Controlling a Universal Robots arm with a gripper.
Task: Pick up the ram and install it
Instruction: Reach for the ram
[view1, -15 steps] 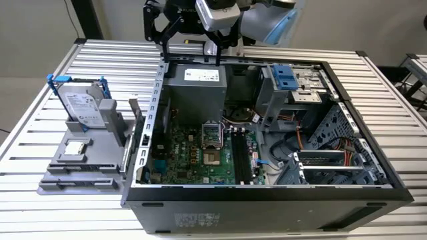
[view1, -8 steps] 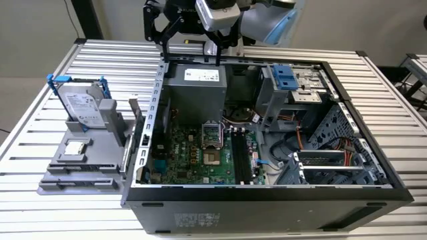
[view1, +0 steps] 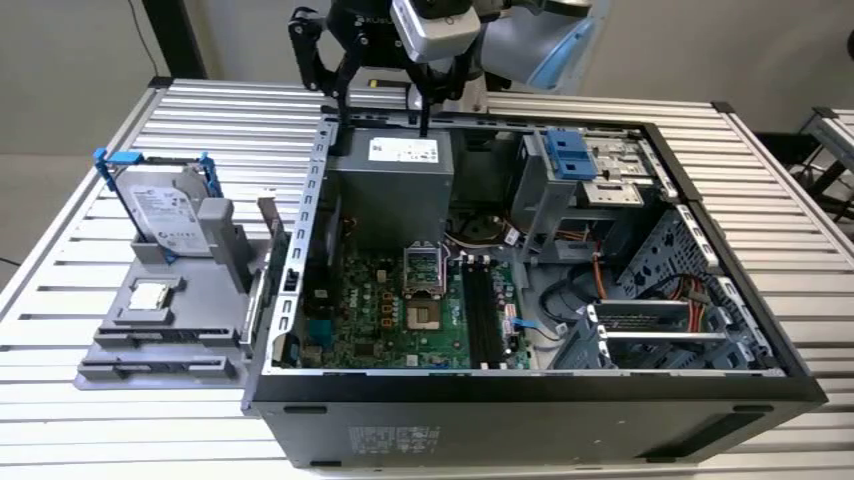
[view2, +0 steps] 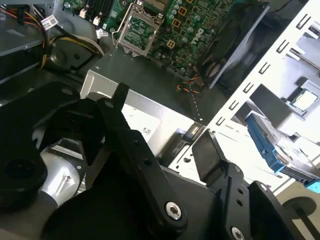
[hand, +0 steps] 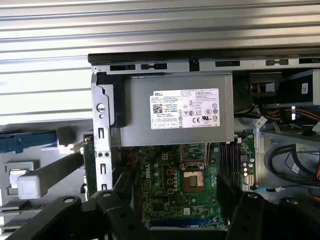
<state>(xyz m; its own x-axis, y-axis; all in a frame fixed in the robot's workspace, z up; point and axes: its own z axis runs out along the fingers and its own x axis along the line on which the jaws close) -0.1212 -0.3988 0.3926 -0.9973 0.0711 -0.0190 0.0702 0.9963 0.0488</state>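
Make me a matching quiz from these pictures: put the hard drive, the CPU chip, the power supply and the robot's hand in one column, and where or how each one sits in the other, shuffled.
Things:
1. hard drive
2. CPU chip
3. power supply
4. hand

Places or states:
A. open and empty, hanging over the case
B. lying flat on the gray stand outside the case
C. standing upright in a blue-handled frame on the gray stand
D. inside the case, next to the green motherboard

Pairs: 1-C, 2-B, 3-D, 4-A.
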